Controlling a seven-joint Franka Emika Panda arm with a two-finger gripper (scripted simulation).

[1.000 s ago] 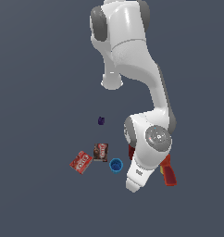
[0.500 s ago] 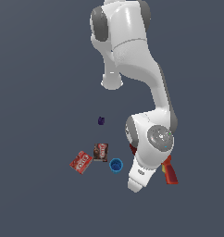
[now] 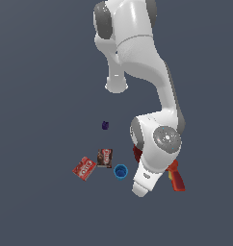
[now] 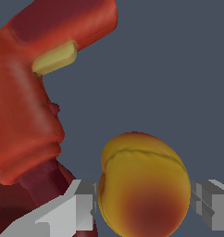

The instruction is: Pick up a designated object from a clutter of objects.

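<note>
Red box [image 3: 84, 168]: flat on the floor, farthest toward the exterior view's left.
Brown packet [image 3: 104, 157]: just beside the box.
Purple item [image 3: 105, 125]: small, apart from the rest.
Blue cup [image 3: 120, 171]: near the packet, next to the arm's wrist.
Drill [image 3: 176, 177]: red-orange, partly hidden behind the arm; fills much of the wrist view.
Yellow-orange round item [image 4: 144, 185]: reddish patch, sits between the fingers.
Gripper [image 4: 146, 203]: jaws apart, one finger [image 4: 84, 206] on each side of the item; contact unclear.

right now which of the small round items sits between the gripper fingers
The yellow-orange round item, flanked by both fingers. The blue cup sits clear of the gripper.
</note>
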